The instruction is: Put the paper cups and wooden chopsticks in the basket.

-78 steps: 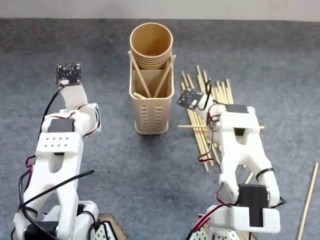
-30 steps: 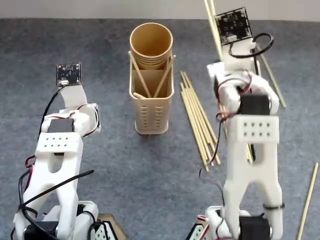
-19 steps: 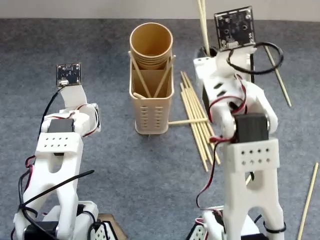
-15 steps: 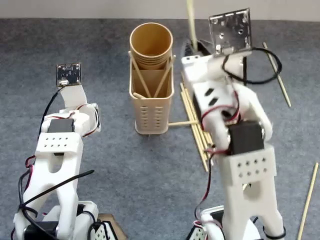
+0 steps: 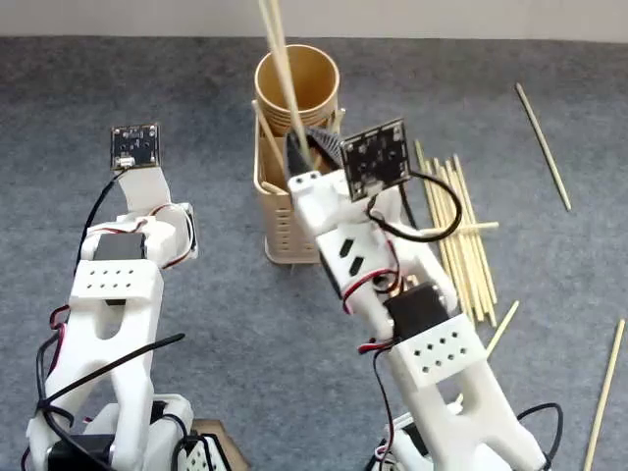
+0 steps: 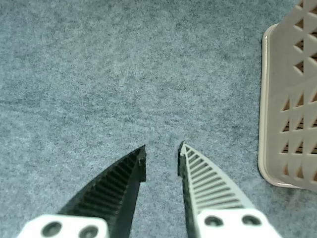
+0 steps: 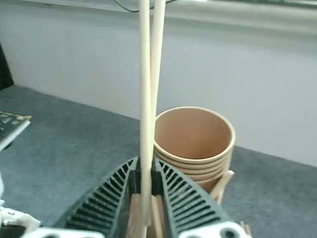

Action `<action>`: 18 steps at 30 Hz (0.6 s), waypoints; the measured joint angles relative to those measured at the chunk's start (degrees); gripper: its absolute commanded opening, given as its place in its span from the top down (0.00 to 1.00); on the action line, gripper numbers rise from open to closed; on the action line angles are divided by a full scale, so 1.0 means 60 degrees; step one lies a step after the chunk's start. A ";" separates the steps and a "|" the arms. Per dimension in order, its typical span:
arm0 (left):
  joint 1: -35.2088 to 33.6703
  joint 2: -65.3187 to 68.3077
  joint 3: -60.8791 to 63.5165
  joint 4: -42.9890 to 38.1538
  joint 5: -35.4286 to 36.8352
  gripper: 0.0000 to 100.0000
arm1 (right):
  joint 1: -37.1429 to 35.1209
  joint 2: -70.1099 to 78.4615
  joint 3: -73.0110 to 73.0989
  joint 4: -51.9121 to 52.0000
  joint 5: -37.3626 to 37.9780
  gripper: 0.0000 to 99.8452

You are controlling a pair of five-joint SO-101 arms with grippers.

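By my reckoning the job is a good way along but far from finished: the paper cups (image 5: 297, 83) are stacked in the far end of the basket (image 5: 294, 231), and at least one chopstick (image 5: 265, 137) leans inside beside them. Left to do is the loose bundle (image 5: 459, 231) lying on the tabletop (image 5: 235, 343) on the right of the basket, plus three strays: one (image 5: 542, 145) off toward the far right, one (image 5: 501, 329) near the bundle's near end, and one (image 5: 603, 392) by the right edge. My right arm (image 5: 392, 285) stretches diagonally across from the near right, its wrist over the basket. The right claw (image 7: 145, 168) is clamped tight on a pair of chopsticks (image 5: 278, 59), which stand nearly upright, their lower ends seemingly above the open compartment just in front of the cups. I judge the next step is to lower them in and let go, taking care that they don't tip out over the rim. My left arm (image 5: 118, 285) sits on the left of the basket, its left claw (image 6: 162, 148) a little open, with nothing in it, pointing down at bare tabletop just beside the basket's wall.
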 measured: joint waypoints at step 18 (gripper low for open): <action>0.0000 0.0000 0.0000 0.0000 0.0000 0.86 | -0.0015 0.0073 0.2476 -0.2725 0.0557 1.00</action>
